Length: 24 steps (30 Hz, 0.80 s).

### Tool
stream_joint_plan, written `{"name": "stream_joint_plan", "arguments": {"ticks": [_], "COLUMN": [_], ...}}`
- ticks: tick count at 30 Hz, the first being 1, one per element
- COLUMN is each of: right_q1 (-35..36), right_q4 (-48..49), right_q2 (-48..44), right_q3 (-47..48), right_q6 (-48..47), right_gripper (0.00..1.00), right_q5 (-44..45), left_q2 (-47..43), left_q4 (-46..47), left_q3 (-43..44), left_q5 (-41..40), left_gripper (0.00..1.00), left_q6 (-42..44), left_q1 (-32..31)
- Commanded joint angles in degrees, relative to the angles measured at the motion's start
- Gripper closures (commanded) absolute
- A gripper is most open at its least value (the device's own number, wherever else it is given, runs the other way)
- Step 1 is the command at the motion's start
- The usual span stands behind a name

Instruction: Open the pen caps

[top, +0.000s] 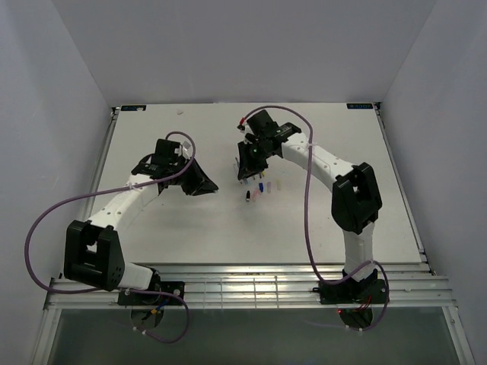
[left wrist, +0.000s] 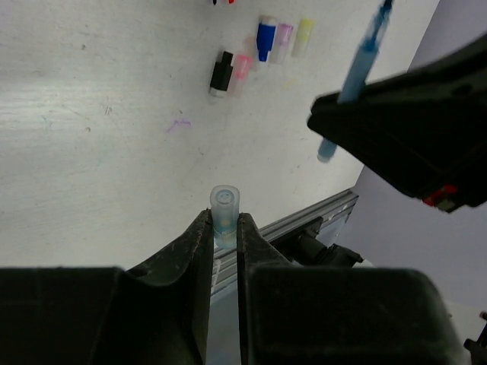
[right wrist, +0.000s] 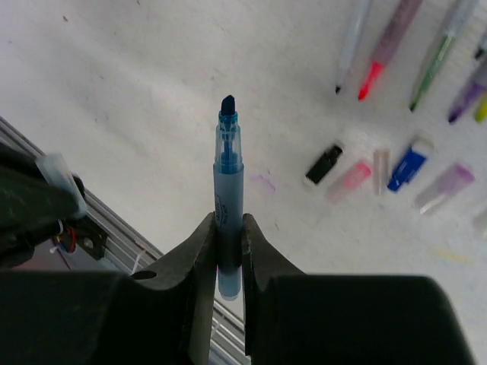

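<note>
Cap's off: left hand (left wrist: 224,228) clamps the pale cap (left wrist: 225,207), right hand (right wrist: 227,228) grips the bared blue pen (right wrist: 228,163), other caps (right wrist: 405,166) already lie loose.

Left hand (left wrist: 225,224) clamped on pale cap (left wrist: 225,207); right hand (right wrist: 228,228) clamped on blue pen (right wrist: 228,171); both arms bent.

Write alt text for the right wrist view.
The right tool grips an uncapped blue pen, tip pointing away from the camera, above a white table. Loose caps in black, pink, blue and lilac lie to its right, near a row of uncapped pens. At the left edge the left tool holds a pale cap.
</note>
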Motion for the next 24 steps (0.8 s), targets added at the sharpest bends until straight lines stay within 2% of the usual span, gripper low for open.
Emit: {"name": "stream_joint_plan", "arguments": {"ticks": [1,3,9,15,24], "right_q1": [1.9,2.0,2.2,3.0,2.9], "right_q4": [3.6,6.2,15.6,17.2,15.3], "right_q2": [5.7,7.7,11.0,15.9,21.8], "right_q3": [6.4,6.7,5.5,6.5,11.4], "right_q6": [-1.7,-1.7,-1.2,-3.3,-5.2], "right_gripper": [0.92,0.92,0.92,0.92,0.89], "right_q5": [-1.6,0.5,4.5,6.2,12.6], "left_q2": [-1.8,-1.5,1.4,5.2,11.5], "left_q4": [3.9,5.5,9.3,14.2,14.8], "left_q3": [-1.7,-2.6,-5.3,-8.4,-4.9], "left_q5": [3.4,3.6,3.8,5.2,5.5], "left_gripper": [0.98,0.93,0.87,0.85,0.83], "left_q6": [1.7,0.6,-1.5,-4.4,-5.1], "left_q1": [-2.1,-2.6,-3.7,-4.6,-6.8]}}
